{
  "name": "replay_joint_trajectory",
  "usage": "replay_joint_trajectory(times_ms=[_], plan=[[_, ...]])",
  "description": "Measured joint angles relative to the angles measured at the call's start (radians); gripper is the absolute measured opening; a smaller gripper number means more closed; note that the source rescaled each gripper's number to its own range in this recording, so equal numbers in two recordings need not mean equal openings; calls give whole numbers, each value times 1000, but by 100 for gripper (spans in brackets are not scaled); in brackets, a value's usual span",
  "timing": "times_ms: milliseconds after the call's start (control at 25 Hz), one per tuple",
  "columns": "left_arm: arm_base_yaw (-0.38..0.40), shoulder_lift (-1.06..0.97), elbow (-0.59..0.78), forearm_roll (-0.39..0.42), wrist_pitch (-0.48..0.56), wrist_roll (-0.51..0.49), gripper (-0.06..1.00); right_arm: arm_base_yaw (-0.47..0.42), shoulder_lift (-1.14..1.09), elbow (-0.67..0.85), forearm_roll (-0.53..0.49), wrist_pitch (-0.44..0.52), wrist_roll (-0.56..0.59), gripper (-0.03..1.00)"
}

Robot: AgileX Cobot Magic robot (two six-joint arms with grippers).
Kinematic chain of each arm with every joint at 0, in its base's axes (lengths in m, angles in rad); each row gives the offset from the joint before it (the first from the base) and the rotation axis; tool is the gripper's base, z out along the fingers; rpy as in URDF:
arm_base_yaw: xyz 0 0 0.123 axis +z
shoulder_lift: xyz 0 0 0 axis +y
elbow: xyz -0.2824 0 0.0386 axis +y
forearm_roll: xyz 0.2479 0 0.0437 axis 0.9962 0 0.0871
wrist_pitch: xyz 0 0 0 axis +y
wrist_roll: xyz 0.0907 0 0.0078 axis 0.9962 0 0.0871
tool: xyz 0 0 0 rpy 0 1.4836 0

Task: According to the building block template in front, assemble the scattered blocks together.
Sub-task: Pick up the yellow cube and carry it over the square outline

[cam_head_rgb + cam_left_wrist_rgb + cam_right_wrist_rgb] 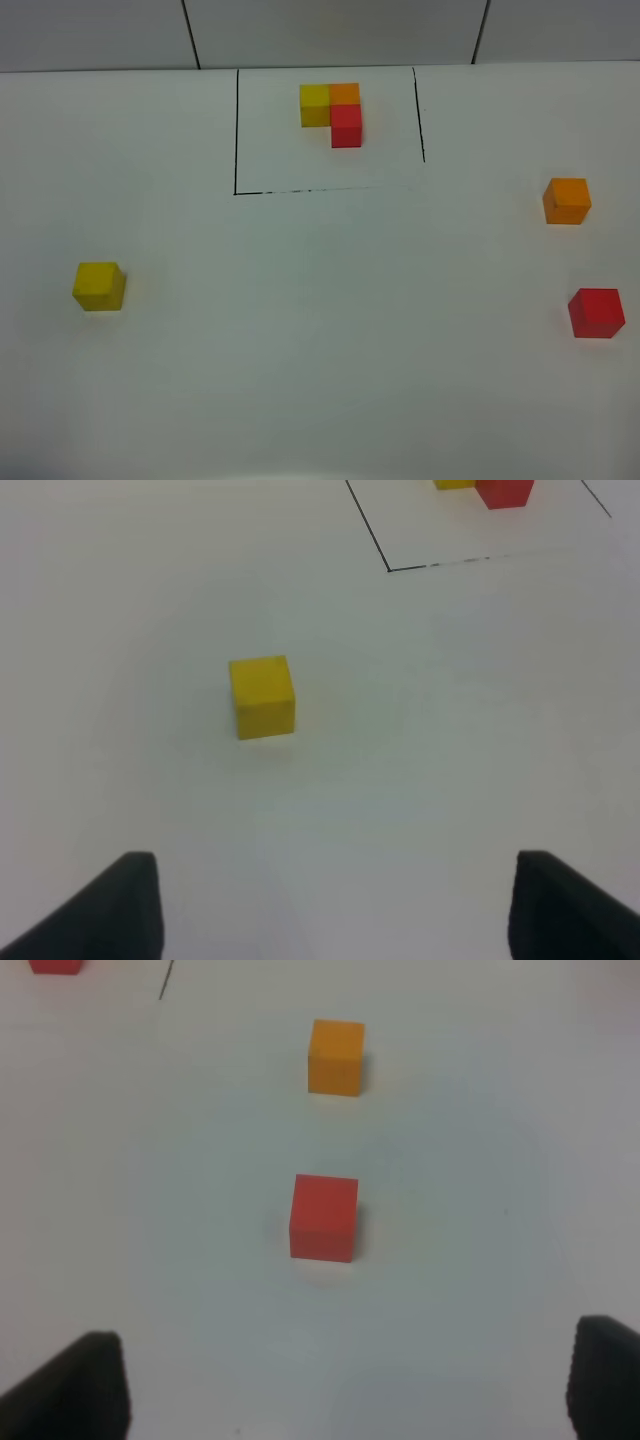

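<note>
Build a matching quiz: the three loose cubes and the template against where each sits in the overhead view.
Things:
1. loose yellow cube
2. loose orange cube
3. loose red cube
4. building block template

Places:
A. inside the black outline, far side
B. right side, the nearer of two
C. left side, alone
D. right side, the farther of two

Pairs: 1-C, 2-D, 3-B, 4-A

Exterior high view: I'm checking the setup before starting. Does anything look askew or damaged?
Nothing stands out. The template sits inside the outline; the yellow cube, orange cube and red cube lie flat, apart.
</note>
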Motion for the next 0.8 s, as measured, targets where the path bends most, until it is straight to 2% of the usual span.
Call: replay_joint_trajectory(times_ms=[800], plan=[[0, 0, 0, 0, 0, -1, 67, 0, 0, 0, 0, 0, 0, 83]])
